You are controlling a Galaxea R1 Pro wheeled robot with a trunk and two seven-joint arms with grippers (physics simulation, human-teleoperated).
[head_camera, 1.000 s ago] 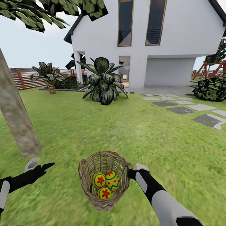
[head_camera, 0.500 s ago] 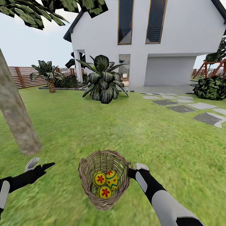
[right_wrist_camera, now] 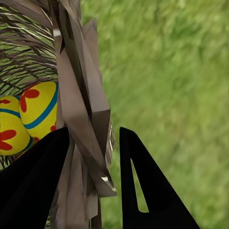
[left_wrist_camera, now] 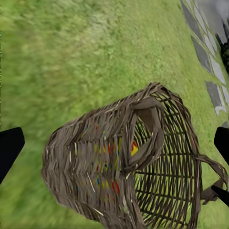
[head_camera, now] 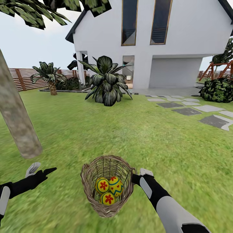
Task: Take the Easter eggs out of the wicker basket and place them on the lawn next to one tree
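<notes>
Three Easter eggs (head_camera: 108,191) are counted in one wicker basket (head_camera: 89,181); roughly nine stepping stones (head_camera: 186,111) are seen, their edges blurred.

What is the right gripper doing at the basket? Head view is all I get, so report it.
Observer: The right gripper grips the basket by its side handle, with one finger inside beside the eggs and one outside over the grass.
Operator: Now give me the left gripper.
Observer: The left gripper is open. Its fingers are spread wide and aimed at the basket's woven side, not touching it.
Operator: Check the eggs from that side.
Observer: Their yellow, red and blue show through the weave.
</notes>
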